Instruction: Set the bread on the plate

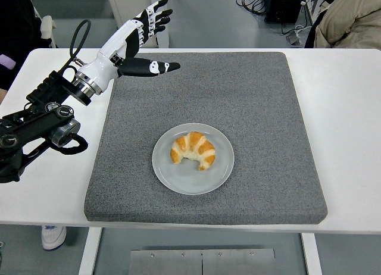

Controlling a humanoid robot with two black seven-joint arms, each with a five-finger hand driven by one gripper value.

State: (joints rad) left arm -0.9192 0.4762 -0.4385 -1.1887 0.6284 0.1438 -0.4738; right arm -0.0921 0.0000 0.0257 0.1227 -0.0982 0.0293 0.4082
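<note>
A golden croissant [194, 150] lies on the grey round plate [193, 181], which sits in the middle of the grey mat [268, 108]. My left hand [156, 40] is raised over the mat's far left corner, well away from the plate. Its white and black fingers [156, 14] are spread and its thumb points right, with nothing held. The black left arm [41, 132] comes in from the left edge. No right arm appears.
The mat covers most of the white table [351, 108]. A person in a beige garment [351, 16] shows at the top right. Cables and floor lie beyond the table's far edge.
</note>
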